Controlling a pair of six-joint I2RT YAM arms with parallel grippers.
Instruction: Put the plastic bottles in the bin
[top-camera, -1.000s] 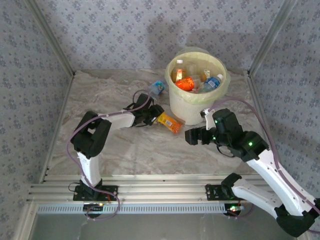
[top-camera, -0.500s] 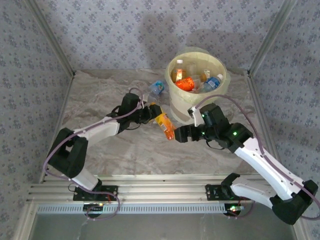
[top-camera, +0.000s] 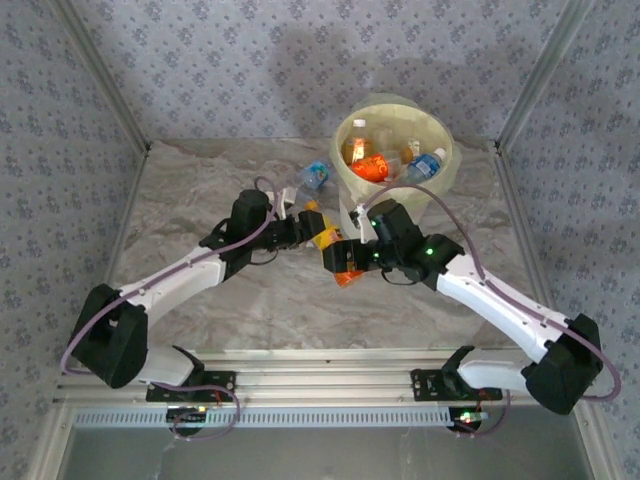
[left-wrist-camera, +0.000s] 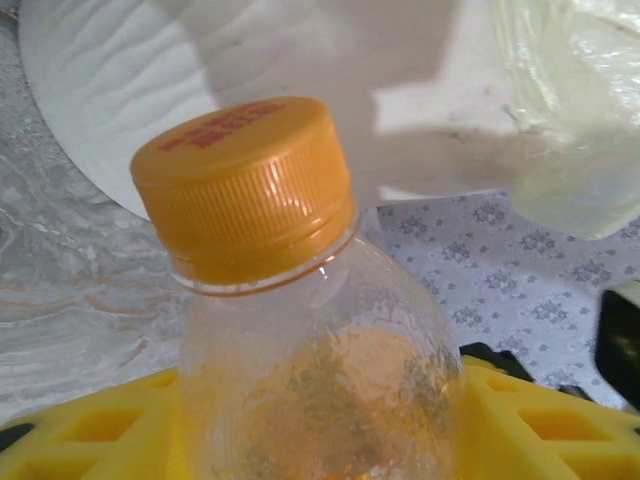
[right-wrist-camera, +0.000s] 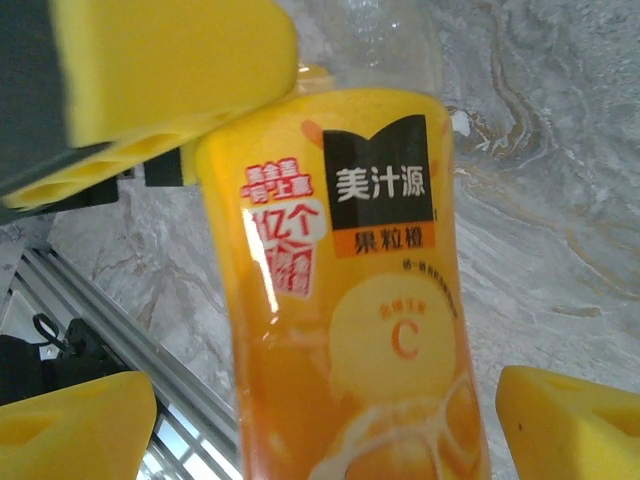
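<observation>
An orange-labelled plastic bottle with an orange cap hangs above the table just left of the bin. My left gripper is shut on its clear upper part, and yellow fingers press it from both sides. My right gripper stands open around the bottle's lower end. A gap shows between the label and each yellow fingertip. The bin holds several bottles. Another bottle, with a blue label, lies on the table left of the bin.
The bin's white wall and its pale bag rise close behind the held bottle. Patterned walls and metal corner posts enclose the marble table. An aluminium rail runs along the near edge.
My left arm has stretched out and carried the orange bottle up. My right gripper has swung left to the bottle's lower end, and its jaws have narrowed slightly.
</observation>
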